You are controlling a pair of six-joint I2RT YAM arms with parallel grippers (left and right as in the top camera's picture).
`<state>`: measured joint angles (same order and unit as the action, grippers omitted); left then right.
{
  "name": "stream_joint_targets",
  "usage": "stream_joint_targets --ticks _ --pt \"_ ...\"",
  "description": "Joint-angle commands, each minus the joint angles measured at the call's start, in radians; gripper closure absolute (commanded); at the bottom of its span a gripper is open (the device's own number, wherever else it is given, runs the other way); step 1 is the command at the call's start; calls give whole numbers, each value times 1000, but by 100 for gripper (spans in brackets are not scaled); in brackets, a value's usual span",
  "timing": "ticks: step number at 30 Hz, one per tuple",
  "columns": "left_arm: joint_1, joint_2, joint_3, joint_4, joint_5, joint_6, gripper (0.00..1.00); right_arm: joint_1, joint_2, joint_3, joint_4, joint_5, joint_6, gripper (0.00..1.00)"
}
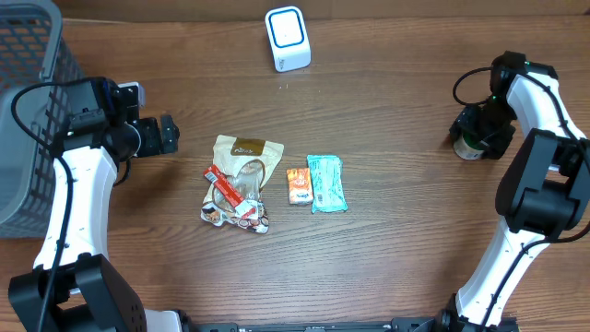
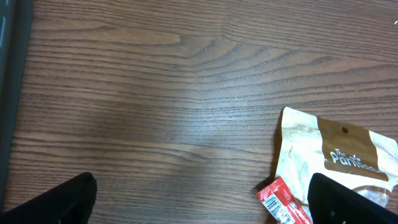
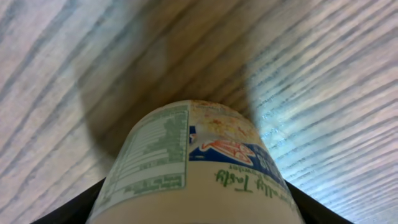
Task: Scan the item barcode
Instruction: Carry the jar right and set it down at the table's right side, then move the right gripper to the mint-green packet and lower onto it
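Cup (image 3: 199, 165) (label showing) between right tool (image 1: 476, 136) jaws.

Wood-grain table (image 2: 155, 93) fills most of the frame. At the near edge, the left gripper (image 2: 202, 214) has its dark fingertips (image 2: 62, 202) spread wide, with nothing between them. Near right lies a tan pouch (image 2: 336, 155) — a red packet (image 2: 281, 200) at its left edge, barcode up.

dark wood-grain table (image 1: 387, 138) with a pale sheen of light, grey mesh basket (image 1: 28, 111) at its left edge
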<state>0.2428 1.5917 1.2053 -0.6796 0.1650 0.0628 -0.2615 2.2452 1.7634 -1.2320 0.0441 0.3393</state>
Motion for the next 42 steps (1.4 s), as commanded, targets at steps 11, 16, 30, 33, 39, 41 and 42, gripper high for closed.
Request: stream_joint_targets --ticks 11,16,30,33,39,41,42 --pt "-1 5 14 4 8 12 0 -8 -196 -14 -37 14 0 18" --pt "-1 5 14 4 8 12 0 -2 -260 -14 -58 -89 -60 17" --pt "-1 5 14 4 8 12 0 211 -258 -23 -72 -199 -60 31" --pt "-1 5 14 4 8 12 0 309 -257 -23 -71 -199 -56 31" --pt "-1 5 14 4 8 12 1 468 -252 -24 -56 -199 -56 30" --pt "-1 5 14 4 8 12 0 519 -251 -24 -52 -199 -55 30" --pt "-1 5 14 3 8 12 0 544 -251 -24 -50 -199 -55 30"
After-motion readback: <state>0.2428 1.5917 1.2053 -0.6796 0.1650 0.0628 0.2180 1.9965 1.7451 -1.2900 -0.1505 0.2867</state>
